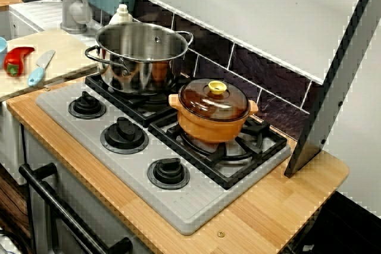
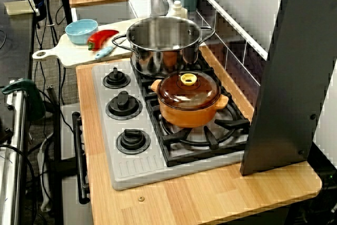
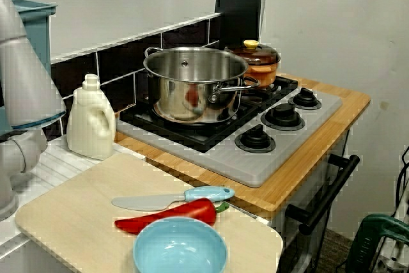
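No gripper in view, so open or closed cannot be told; only the sink's tap [image 3: 22, 75] shows at left. There is a white plastic jug [image 3: 91, 119], upright against the tile wall [image 3: 121, 62], beside the stove [image 3: 281, 151]. It looks light, smooth and squashy; hold by the neck or moulded handle. A steel pot [image 3: 192, 87] and an orange casserole [image 3: 262, 65] stand beyond

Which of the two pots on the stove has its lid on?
The smaller orange pot, which wears a brown lid with a yellow knob. The bigger steel pot beside it stands open, with no lid.
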Controlling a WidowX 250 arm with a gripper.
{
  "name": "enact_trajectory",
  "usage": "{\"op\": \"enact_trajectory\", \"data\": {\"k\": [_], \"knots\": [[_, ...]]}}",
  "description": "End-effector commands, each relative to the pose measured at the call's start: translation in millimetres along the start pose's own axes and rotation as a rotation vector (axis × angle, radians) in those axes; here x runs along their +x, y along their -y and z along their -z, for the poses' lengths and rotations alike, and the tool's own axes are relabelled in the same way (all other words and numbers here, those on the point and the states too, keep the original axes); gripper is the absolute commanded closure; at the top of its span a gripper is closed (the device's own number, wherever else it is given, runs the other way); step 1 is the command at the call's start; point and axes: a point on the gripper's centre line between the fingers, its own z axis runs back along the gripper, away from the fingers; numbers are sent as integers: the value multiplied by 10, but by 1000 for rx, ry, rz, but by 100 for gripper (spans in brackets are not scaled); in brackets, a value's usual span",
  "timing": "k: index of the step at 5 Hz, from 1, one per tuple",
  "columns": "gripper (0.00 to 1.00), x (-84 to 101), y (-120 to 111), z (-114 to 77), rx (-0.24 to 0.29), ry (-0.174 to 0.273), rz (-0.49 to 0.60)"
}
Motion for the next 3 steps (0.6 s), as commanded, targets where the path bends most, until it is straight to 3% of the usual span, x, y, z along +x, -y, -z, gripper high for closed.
{"op": "enact_trajectory", "data": {"k": [1, 3], "knots": [[100, 48, -53, -248, 37, 33, 9], [100, 59, -67, -265, 31, 31, 7]]}}
